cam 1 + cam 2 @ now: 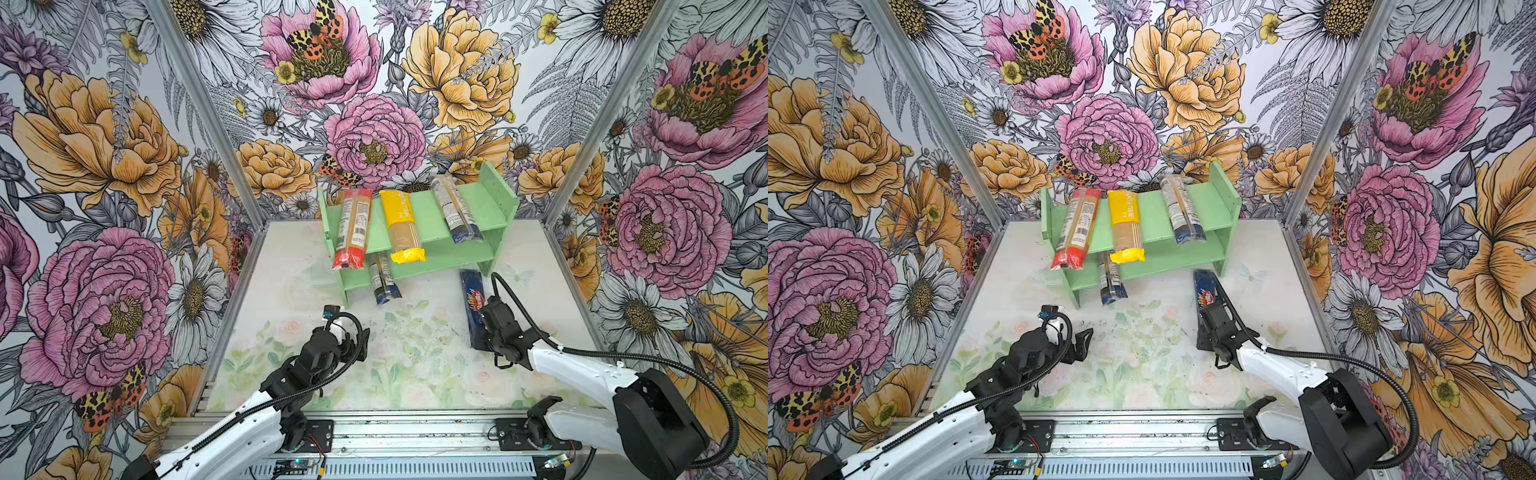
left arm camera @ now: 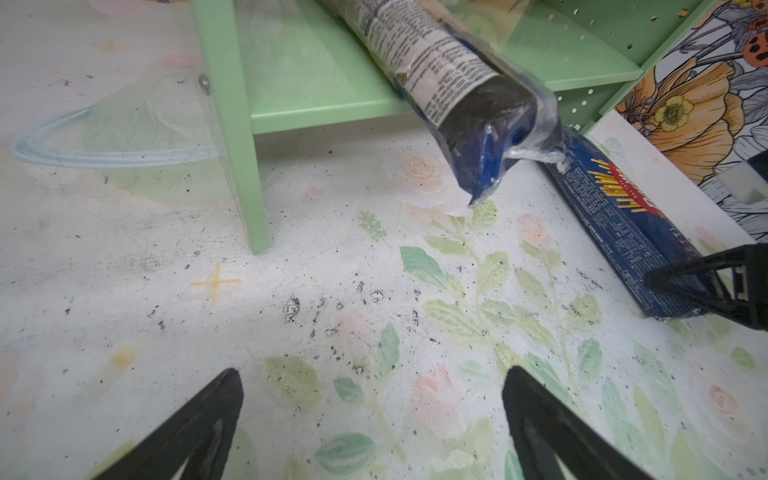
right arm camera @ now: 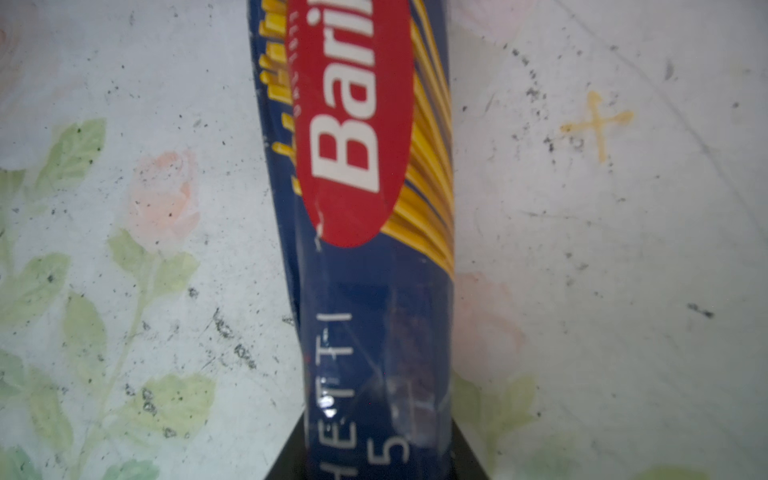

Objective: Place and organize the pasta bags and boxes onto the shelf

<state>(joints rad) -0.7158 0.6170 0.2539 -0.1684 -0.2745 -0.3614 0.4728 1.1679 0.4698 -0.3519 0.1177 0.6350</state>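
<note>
The mint-green shelf (image 1: 490,199) (image 1: 1219,208) stands at the back of the table. On its upper tier lie a red-ended clear bag (image 1: 352,228), a yellow bag (image 1: 400,224) and a blue-ended clear bag (image 1: 457,212), all overhanging the front edge. Another blue-ended bag (image 1: 384,279) (image 2: 457,83) sticks out of the lower tier. A dark blue Barilla box (image 1: 473,291) (image 3: 374,270) lies on the table in front of the shelf's right end. My right gripper (image 1: 482,336) (image 3: 378,449) is shut on its near end. My left gripper (image 1: 360,336) (image 2: 372,378) hangs open over bare table.
Flowered walls close in the back and both sides. An aluminium rail (image 1: 395,432) carrying both arm bases runs along the front edge. The shelf's front left leg (image 2: 249,166) stands on the floral table mat (image 1: 415,365) just beyond my left gripper.
</note>
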